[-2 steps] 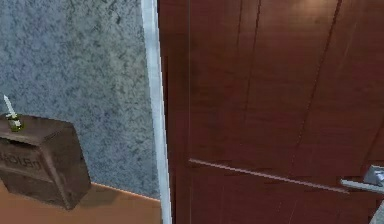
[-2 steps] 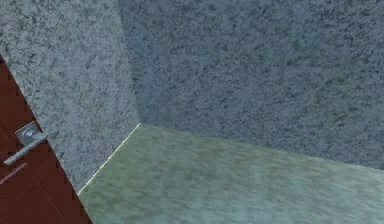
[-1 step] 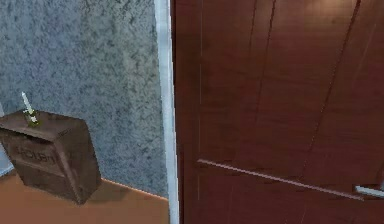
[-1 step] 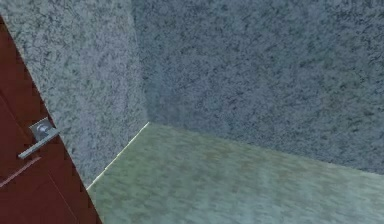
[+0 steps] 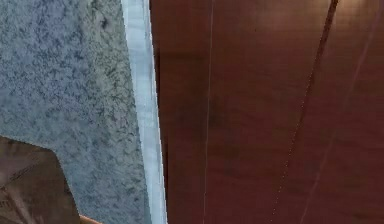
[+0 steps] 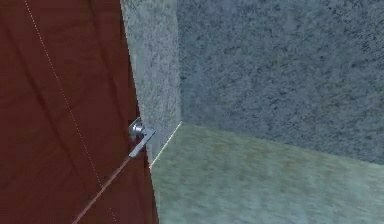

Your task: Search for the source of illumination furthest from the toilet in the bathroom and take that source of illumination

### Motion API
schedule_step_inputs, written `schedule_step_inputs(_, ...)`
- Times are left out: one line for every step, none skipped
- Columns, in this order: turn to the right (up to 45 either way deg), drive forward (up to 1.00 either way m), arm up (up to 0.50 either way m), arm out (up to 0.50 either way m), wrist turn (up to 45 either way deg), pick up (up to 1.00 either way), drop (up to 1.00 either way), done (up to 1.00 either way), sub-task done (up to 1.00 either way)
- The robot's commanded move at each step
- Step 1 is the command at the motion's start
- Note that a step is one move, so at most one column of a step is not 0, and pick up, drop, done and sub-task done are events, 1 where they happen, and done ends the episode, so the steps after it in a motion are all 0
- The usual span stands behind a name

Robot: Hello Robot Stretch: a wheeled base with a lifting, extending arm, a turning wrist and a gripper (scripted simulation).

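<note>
Nearby, one brown wooden shape (image 5: 28, 185) at forward view's lower left, kind unclear. One red-brown door (image 5: 260, 110) close alongside, likely swung ajar for passage. One silver lever handle (image 6: 138, 132) on it. One pale frame strip (image 5: 143, 100) edges it. Beyond, greenish floor (image 6: 270, 180), two speckled grey walls (image 6: 290, 70) meeting in corner. Gripper state: cannot tell. Light source's whereabouts: cannot tell. Judged step: searching.

Forward view: a dark red-brown wooden door (image 5: 270, 110) takes up the right side. A pale grey strip (image 5: 143, 100) runs along its edge, just beside a speckled grey wall (image 5: 60, 80). Arm side view: a silver lever handle (image 6: 138, 142) sits on the door's edge, speckled walls meet in a corner, and a pale greenish floor (image 6: 270, 185) lies below.
</note>
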Motion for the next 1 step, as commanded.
schedule_step_inputs(-45.0, 0.0, 0.0, 0.0, 0.0, 0.0, 0.0, 0.0, 0.0)
